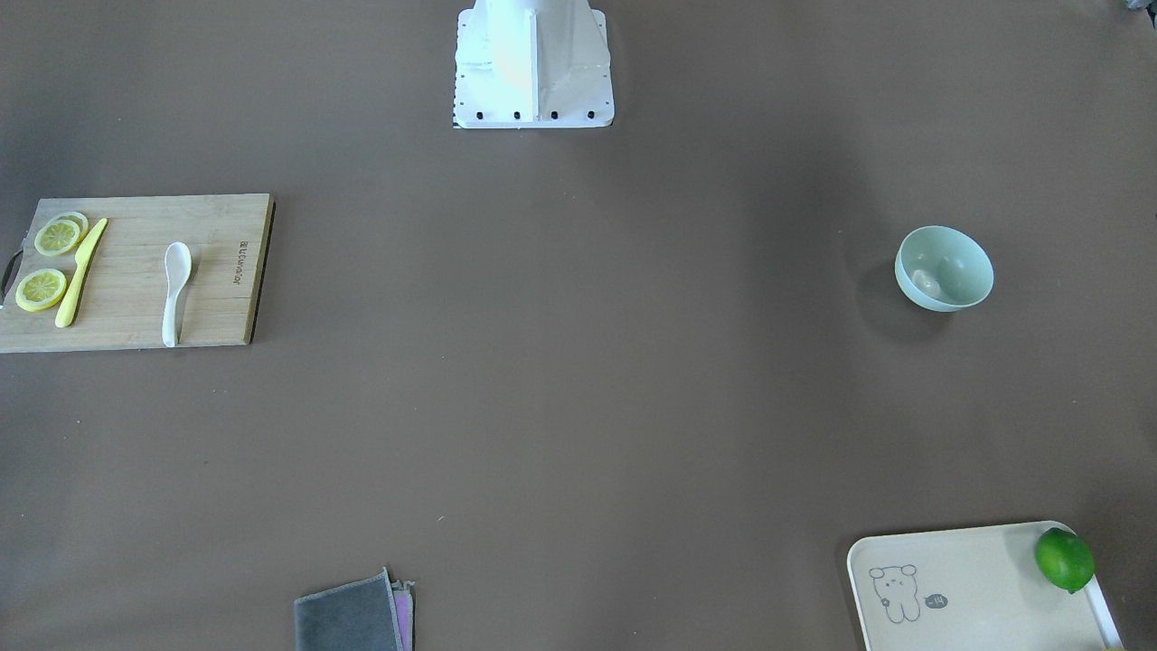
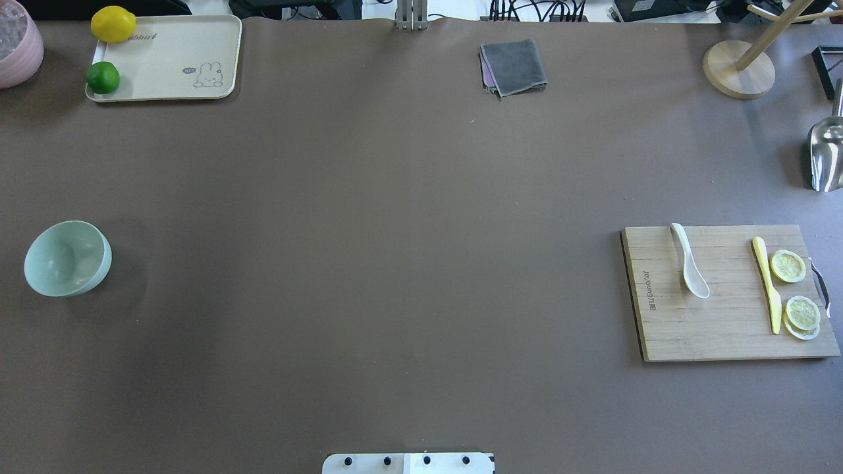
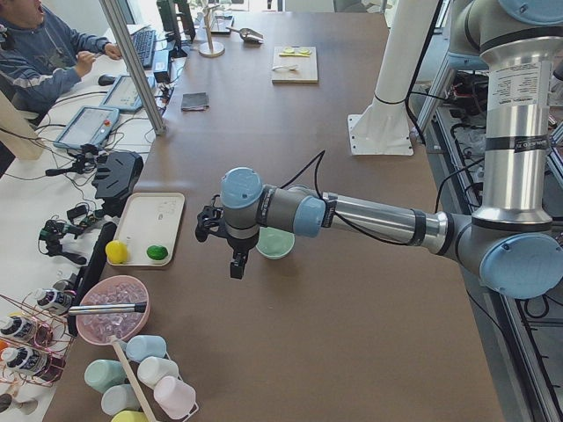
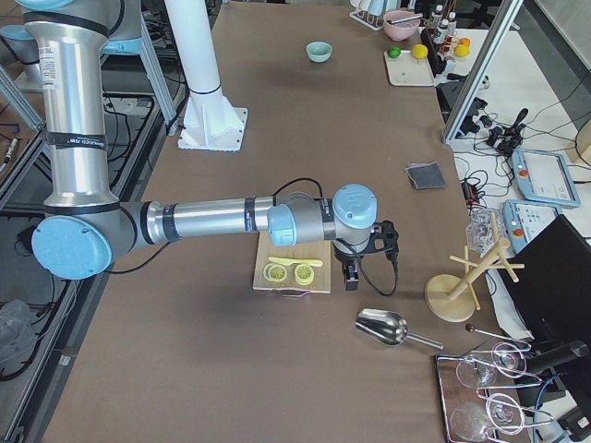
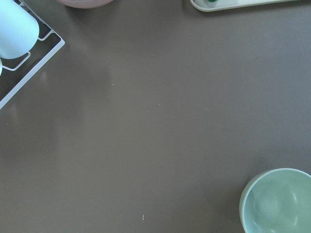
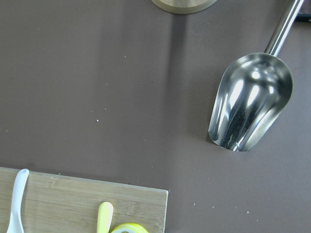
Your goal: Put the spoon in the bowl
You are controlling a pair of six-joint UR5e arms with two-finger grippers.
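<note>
The white spoon [image 2: 689,270] lies on a wooden cutting board [image 2: 718,342] at the table's right side, scoop toward the robot. It also shows in the front view [image 1: 174,289] and at the lower left edge of the right wrist view [image 6: 17,204]. The mint-green bowl [image 2: 66,258] stands upright at the far left, also in the front view [image 1: 945,268] and the left wrist view [image 5: 277,201]. My left gripper [image 3: 234,264] hangs above the table beside the bowl. My right gripper [image 4: 351,275] hangs above the table just beyond the board. I cannot tell whether either is open or shut.
A yellow knife [image 2: 767,283] and lemon slices [image 2: 788,266] share the board. A metal scoop [image 6: 250,109] and a wooden stand [image 2: 737,69] lie beyond it. A tray [image 2: 178,52] with a lime and lemon, a pink bowl [image 2: 16,46] and a grey cloth [image 2: 514,66] sit at the far edge.
</note>
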